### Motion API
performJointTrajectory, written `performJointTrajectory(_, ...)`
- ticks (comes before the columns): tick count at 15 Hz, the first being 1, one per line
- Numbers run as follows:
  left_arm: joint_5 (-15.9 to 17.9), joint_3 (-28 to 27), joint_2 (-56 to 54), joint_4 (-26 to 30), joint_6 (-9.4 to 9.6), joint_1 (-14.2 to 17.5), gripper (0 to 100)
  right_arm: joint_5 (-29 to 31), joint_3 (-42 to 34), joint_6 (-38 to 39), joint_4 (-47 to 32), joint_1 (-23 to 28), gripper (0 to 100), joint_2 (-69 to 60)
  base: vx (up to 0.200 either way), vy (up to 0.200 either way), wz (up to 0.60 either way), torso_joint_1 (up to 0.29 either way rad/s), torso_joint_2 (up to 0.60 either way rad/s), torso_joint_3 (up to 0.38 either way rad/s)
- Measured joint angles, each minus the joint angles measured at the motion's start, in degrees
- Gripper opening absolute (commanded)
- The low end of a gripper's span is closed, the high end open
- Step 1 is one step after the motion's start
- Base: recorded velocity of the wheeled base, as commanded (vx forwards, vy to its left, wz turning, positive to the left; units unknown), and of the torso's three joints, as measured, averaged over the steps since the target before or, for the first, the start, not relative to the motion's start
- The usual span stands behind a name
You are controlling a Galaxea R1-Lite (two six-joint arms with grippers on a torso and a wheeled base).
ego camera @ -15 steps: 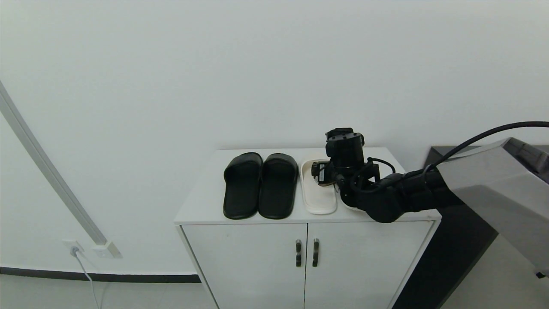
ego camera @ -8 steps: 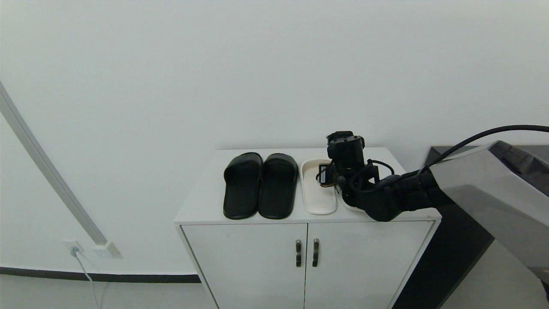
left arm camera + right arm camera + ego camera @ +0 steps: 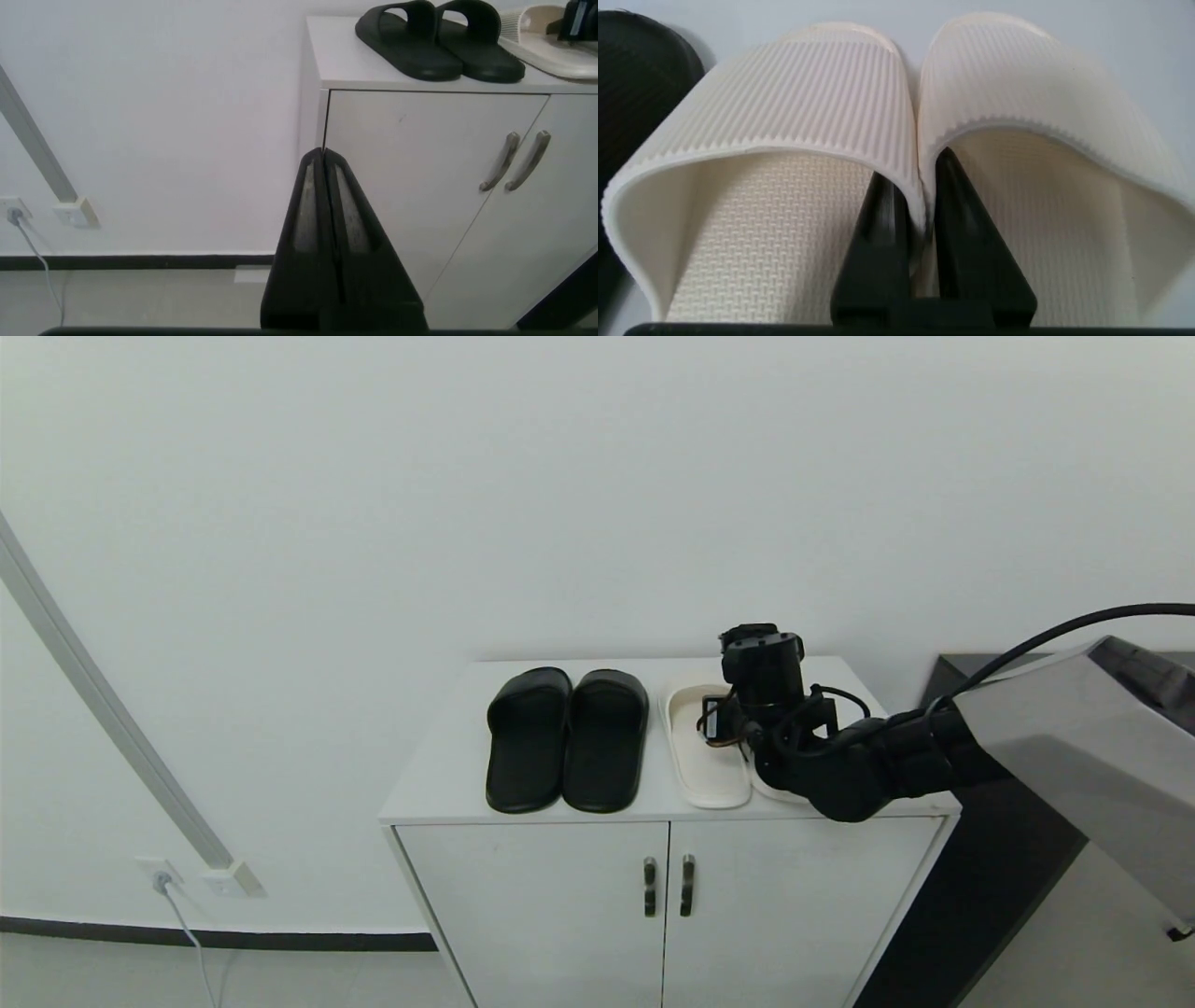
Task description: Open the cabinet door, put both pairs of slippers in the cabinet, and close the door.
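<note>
Outside: black slippers (image 3: pixel 565 739), white slippers (image 3: pixel 709 775), atop cabinet (image 3: pixel 532 915)

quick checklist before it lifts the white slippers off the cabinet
1. Right gripper pinching both white slippers by their inner strap edges: ok.
2. Cabinet doors open for loading: not ok, both closed.
3. Left gripper free for the handles: ok, shut and empty.
4. Black slippers apart from the white slippers: ok.
5. Grip firm enough to lift: cannot tell.
</note>
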State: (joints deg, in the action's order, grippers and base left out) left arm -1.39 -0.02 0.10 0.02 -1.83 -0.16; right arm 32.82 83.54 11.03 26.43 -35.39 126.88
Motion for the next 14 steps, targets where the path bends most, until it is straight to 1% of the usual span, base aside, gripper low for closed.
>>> performJointTrajectory(1,-0.11,0.02,0.0,0.0,0.0,-0.02,0,-0.06,-1.29,-0.3,0.01,-0.09,0,-1.44,0.0,0.0,0.0,0.0,0.0,0.0)
performJointTrajectory(3,-0.06,0.02,0.0,-0.02,0.35,-0.02,0,-1.8,-6.28,-1.6,0.41,-0.41,0,-6.73,0.0,0.0,0.0,0.0,0.0,0.0)
performJointTrajectory(6,-0.02,0.02,0.0,-0.02,0.35,-0.02,0,-8.16,-16.98,-3.89,0.88,-1.54,0,-17.51,0.0,0.0,0.0,0.0,0.0,0.0)
performJointTrajectory(8,0.0,0.02,0.0,-0.02,0.35,-0.06,0,-13.74,-25.55,-4.9,0.89,-2.91,0,-25.59,0.0,0.0,0.0,0.0,0.0,0.0)
performJointTrajectory(11,0.05,0.02,0.0,-0.02,0.35,-0.02,0,-24.28,-36.61,-5.46,0.67,-5.62,0,-35.56,0.0,0.0,0.0,0.0,0.0,0.0)
performJointTrajectory(13,0.16,0.02,0.0,-0.02,0.41,-0.02,0,-31.34,-41.13,-5.78,0.67,-6.75,0,-40.45,0.0,0.0,0.0,0.0,0.0,0.0)
performJointTrajectory(14,0.33,0.02,0.0,-0.02,0.41,-0.02,0,-32.82,-42.29,-5.89,0.72,-7.14,0,-41.79,0.0,0.0,0.0,0.0,0.0,0.0)
